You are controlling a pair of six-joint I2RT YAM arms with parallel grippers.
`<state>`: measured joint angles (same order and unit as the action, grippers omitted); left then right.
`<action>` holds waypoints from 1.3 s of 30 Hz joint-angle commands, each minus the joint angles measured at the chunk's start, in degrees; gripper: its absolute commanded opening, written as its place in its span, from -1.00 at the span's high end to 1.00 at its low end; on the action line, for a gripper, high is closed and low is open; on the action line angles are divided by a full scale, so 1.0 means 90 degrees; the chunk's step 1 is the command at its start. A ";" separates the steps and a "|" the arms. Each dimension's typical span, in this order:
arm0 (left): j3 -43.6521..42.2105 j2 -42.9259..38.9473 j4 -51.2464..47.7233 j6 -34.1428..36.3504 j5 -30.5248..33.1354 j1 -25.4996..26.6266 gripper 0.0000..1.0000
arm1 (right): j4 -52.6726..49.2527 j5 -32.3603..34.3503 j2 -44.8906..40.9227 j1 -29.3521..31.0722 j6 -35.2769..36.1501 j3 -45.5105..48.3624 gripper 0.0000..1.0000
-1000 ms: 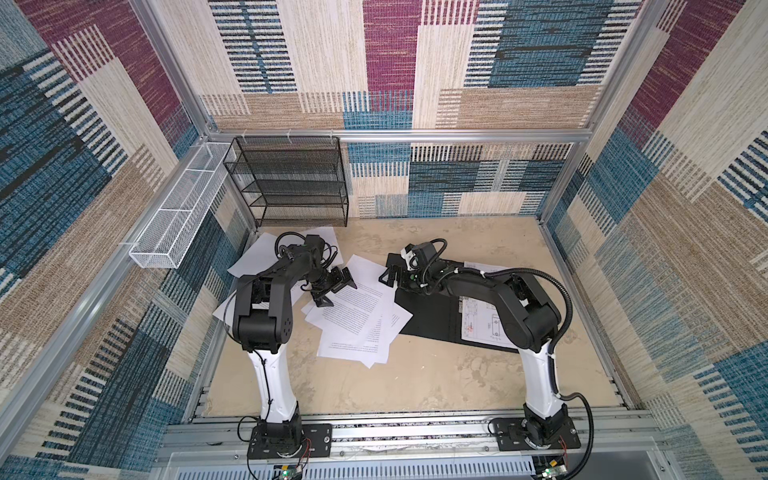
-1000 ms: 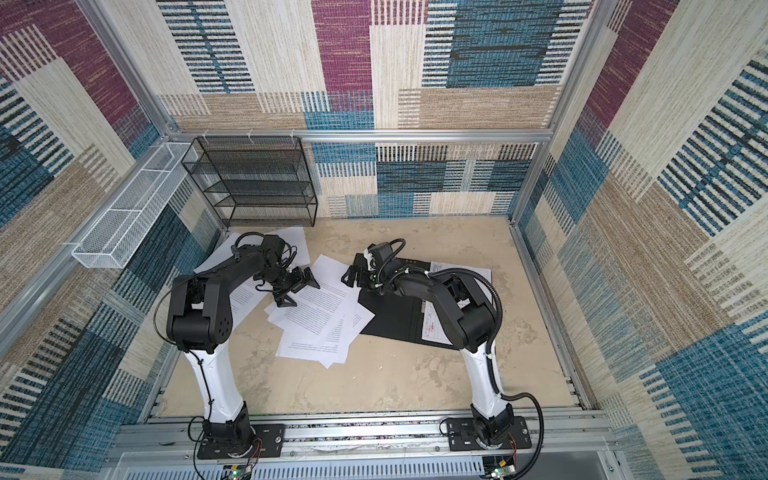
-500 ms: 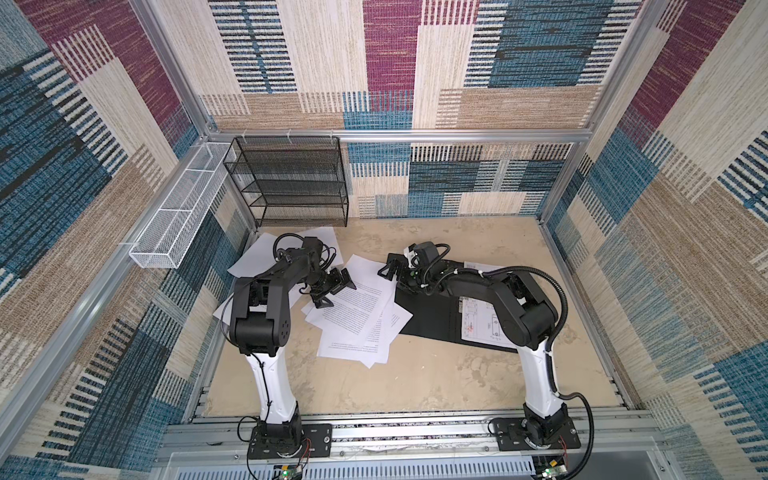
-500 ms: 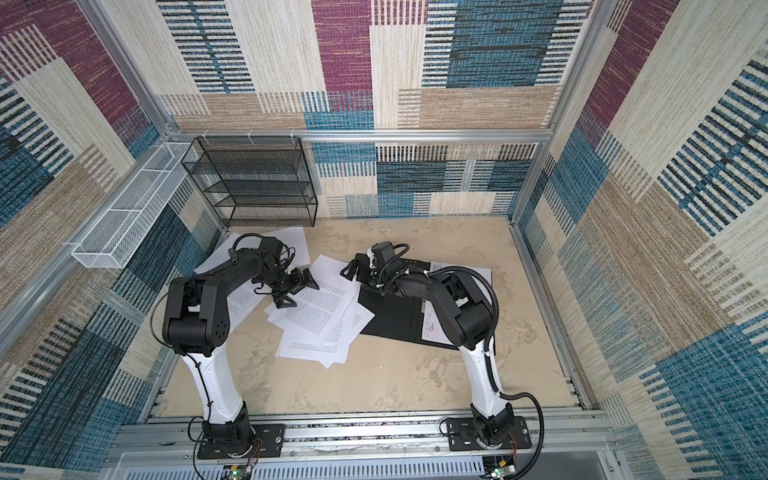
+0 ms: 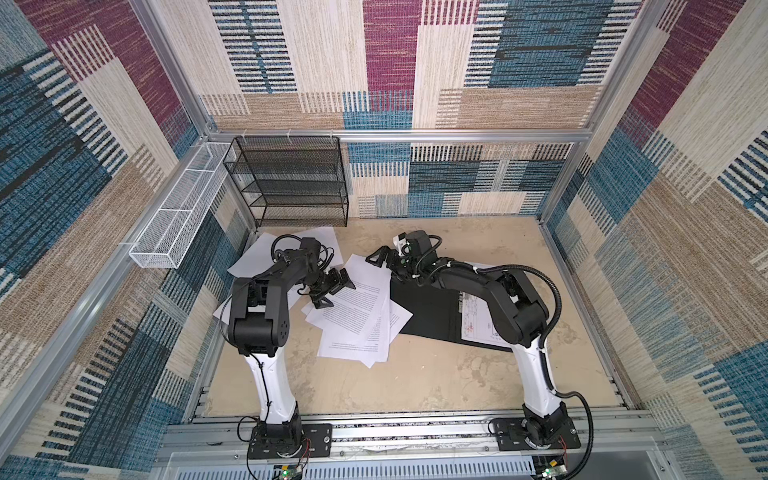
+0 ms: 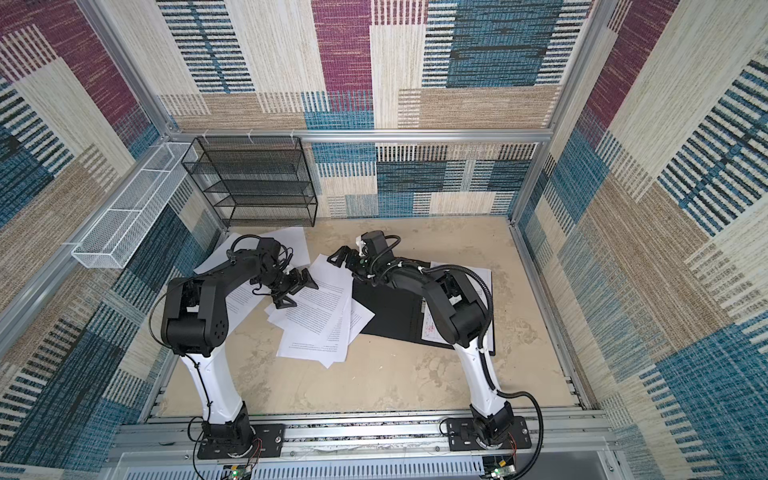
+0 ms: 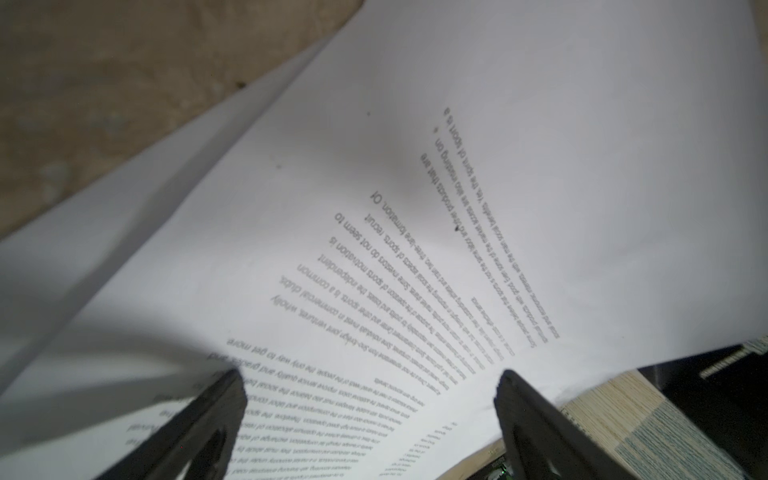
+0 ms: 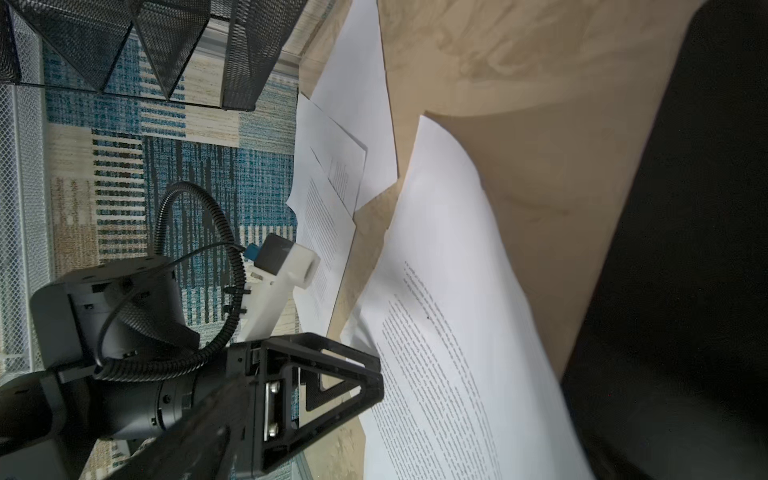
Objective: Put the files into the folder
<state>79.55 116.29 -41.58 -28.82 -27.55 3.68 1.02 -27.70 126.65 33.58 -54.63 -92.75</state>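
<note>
White paper is what I am after: the loose printed sheets (image 5: 357,320) lie fanned in a slack pile on the sandy, mottled tabletop (image 5: 415,386), thin and limp, with more of them under my left arm. Their right edge overlaps the flat rectangular folder (image 5: 428,307), which lies opened out with its matt black inside up, I judge so that pages can slide straight across onto it. One printed sheet already rests on the folder's right half, partly hidden by my right arm.

My left claw (image 5: 334,291) stands spread wide, low over the top page (image 7: 415,187). In the left wrist view its fingertips (image 7: 230,386) straddle lines of print, though I cannot tell whether they touch. That page bows up instead of lying flat. My right claw (image 5: 384,264) is equally wide and holds nothing. It is poised at the page's far corner beside the folder, probably to catch the lifted edge. Behind stand a black wire-mesh rack (image 5: 291,183) and a white mesh basket (image 5: 183,216).
</note>
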 commanded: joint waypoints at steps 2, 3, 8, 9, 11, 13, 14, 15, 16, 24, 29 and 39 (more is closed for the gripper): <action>-0.0282 0.0450 -0.0226 0.0105 0.0435 0.0001 -0.96 | -0.1277 0.0936 0.0185 0.0151 0.0569 -0.0644 -0.99; -0.0267 0.0481 -0.0233 0.0109 0.0390 -0.0004 -0.96 | -0.1531 0.1076 0.0287 0.0162 0.0612 -0.0846 -0.99; -0.0278 0.0549 -0.0194 0.0064 0.0321 0.0001 -0.95 | -0.2540 0.1929 0.0576 0.0207 0.0755 -0.1567 -0.99; -0.0274 0.0570 -0.0188 0.0053 0.0300 -0.0005 -0.95 | -0.2659 0.2039 0.0594 0.0204 0.0758 -0.1656 -0.99; -0.0269 0.0575 -0.0193 0.0050 0.0315 0.0001 -0.95 | -0.2844 0.2149 0.0636 0.0204 0.0749 -0.1812 -0.99; -0.0283 0.0582 -0.0170 0.0030 0.0318 0.0001 -0.95 | -0.3115 0.2325 0.0683 0.0214 0.0713 -0.2005 -0.99; -0.0293 0.0591 -0.0167 0.0010 0.0307 0.0006 -0.95 | -0.3182 0.2338 0.0685 0.0219 0.0667 -0.2058 -0.99; -0.0281 0.0615 -0.0153 0.0003 0.0286 0.0009 -0.95 | -0.3140 0.2260 0.0681 0.0218 0.0628 -0.2049 -0.99; -0.0270 0.0632 -0.0152 0.0001 0.0269 0.0001 -0.95 | -0.3121 0.2189 0.0690 0.0223 0.0581 -0.2046 -0.99; -0.0274 0.0648 -0.0125 -0.0059 0.0227 0.0001 -0.94 | -0.3400 0.2521 0.0487 0.0422 0.0348 -0.1900 -0.99; -0.0274 0.0682 -0.0097 -0.0096 0.0142 0.0008 -0.94 | -0.3542 0.2687 0.0455 0.0473 0.0333 -0.1881 -0.99; -0.0268 0.0688 -0.0075 -0.0128 0.0100 0.0030 -0.93 | -0.3889 0.2930 0.0324 0.0604 0.0217 -0.1936 -0.99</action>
<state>79.55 117.12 -41.10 -30.04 -29.45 3.03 -33.06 -2.87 130.04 39.03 -51.90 -109.51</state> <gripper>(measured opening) 0.966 0.995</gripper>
